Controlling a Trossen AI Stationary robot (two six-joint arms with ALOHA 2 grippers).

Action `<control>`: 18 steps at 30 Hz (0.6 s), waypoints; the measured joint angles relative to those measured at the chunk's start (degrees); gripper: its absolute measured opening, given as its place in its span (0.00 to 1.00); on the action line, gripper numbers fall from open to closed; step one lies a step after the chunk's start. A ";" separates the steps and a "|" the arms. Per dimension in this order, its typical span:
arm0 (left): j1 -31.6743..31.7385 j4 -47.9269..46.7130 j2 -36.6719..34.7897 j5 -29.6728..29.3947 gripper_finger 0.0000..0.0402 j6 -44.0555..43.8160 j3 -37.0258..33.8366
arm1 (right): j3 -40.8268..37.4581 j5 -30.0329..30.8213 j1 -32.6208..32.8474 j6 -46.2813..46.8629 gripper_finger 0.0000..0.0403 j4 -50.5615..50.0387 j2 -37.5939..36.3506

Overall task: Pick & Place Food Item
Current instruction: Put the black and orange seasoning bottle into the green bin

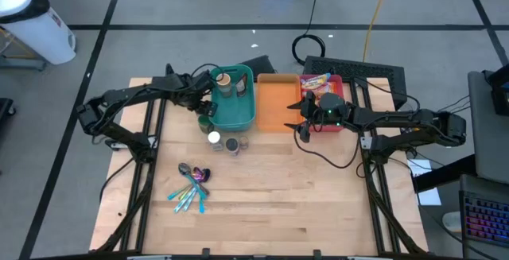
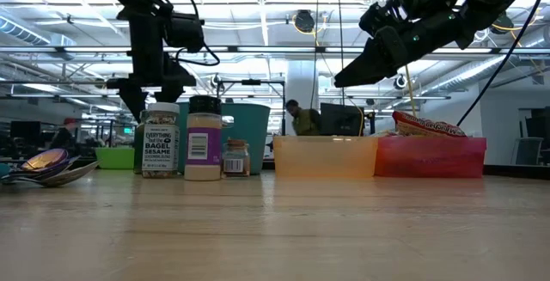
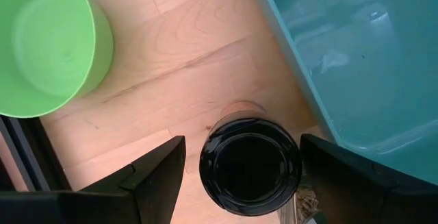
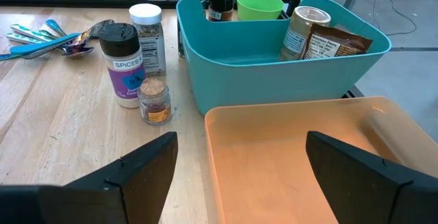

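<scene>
A jar with a black lid point(image 3: 250, 166) stands upright on the wooden table between a green cup point(image 3: 44, 42) and the teal bin point(image 3: 356, 53). My left gripper point(image 3: 243, 140) points down over it, open, with one finger on each side of the lid; a strip of table shows between the lid and one finger. In the high view this gripper point(image 1: 208, 105) is at the teal bin's left side. My right gripper point(image 4: 239, 138) hangs open over the orange bin point(image 4: 308, 162) with nothing between its fingers.
The teal bin point(image 1: 238, 121) holds a can point(image 4: 301, 32) and a brown packet point(image 4: 339, 42). A red bin point(image 1: 334, 81) with snack packets sits right of the orange bin. Three spice jars point(image 4: 123, 63) stand near the teal bin; measuring spoons point(image 1: 191, 184) lie toward the front left.
</scene>
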 joint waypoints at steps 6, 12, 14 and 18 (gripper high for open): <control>0.00 0.00 0.00 -0.02 0.74 -0.12 0.00 | 0.00 0.00 0.00 -0.02 0.79 0.00 -0.01; 0.00 0.00 0.00 -0.07 0.73 -0.68 0.00 | 0.00 0.00 -0.01 -0.09 0.79 0.00 -0.01; 0.00 -0.02 0.00 -0.40 0.71 -0.83 0.00 | 0.00 0.00 0.01 -0.11 0.79 0.00 0.00; 0.00 -0.01 0.00 -0.48 0.59 -1.50 0.00 | 0.00 0.00 0.01 -0.11 0.79 0.00 -0.01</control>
